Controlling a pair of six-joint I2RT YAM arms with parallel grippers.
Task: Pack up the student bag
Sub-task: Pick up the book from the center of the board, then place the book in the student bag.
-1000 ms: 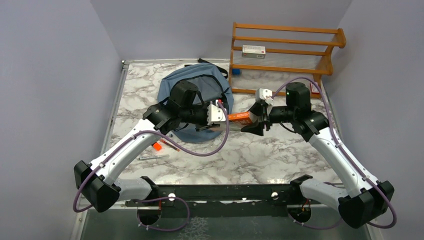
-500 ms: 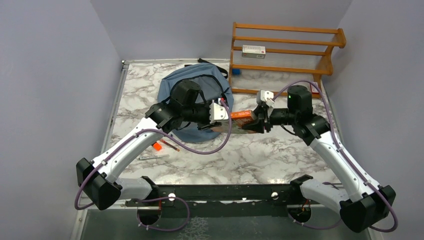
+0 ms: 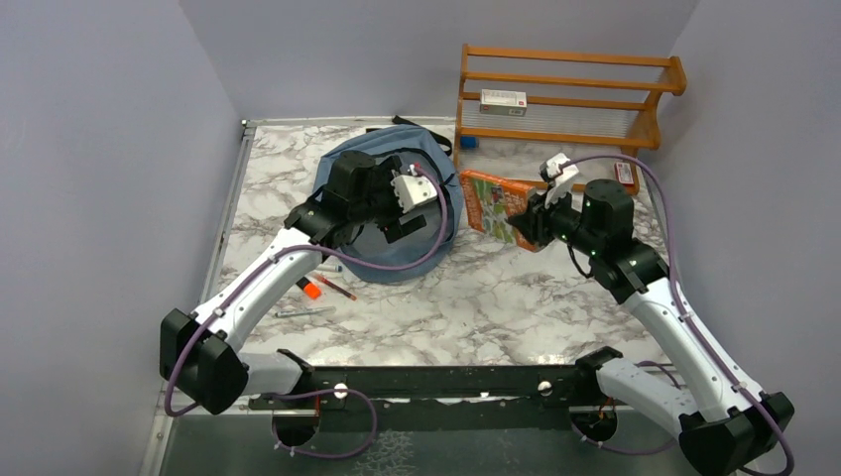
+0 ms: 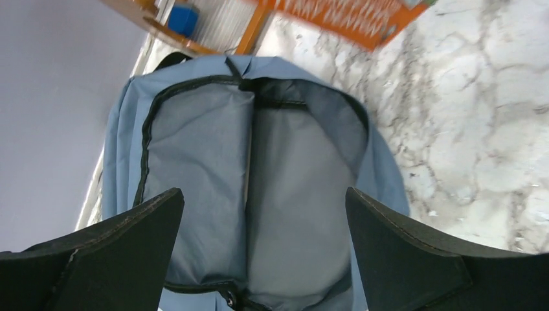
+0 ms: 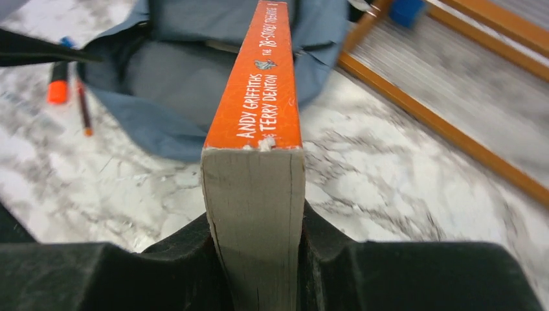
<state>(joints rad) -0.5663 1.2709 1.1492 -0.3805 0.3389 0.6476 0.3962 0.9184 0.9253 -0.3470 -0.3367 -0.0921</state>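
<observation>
Orange paperback (image 3: 493, 202) is now in the right jaws alone. A moment ago both arms gripped it between them, low over the marble table (image 3: 516, 307). Since then the left jaws have let go and swung back. They now stand wide apart, holding nothing, above the student bag (image 4: 194, 162). The right arm (image 3: 655, 297) has lifted the book toward the far right and tilted it so the cover faces up. In the right wrist view the jaws are clamped on the book's page block with the spine (image 5: 259, 97) uppermost.

The student bag (image 3: 372, 146) lies flat on the far left-centre of the table, close to the far edge. Its zipper is open and the grey lining is exposed under the left arm (image 3: 263, 283). Its right edge is just beside the book's near corner. The wooden rack (image 3: 565, 99) stands along the far right edge, and the book hangs near its lower rail; contact cannot be told. An orange marker (image 3: 310, 290) and a pencil (image 3: 337, 288) lie just off the bag's near-left edge. Bare marble spreads across the near half of the table, between the bag and the arm bases.
</observation>
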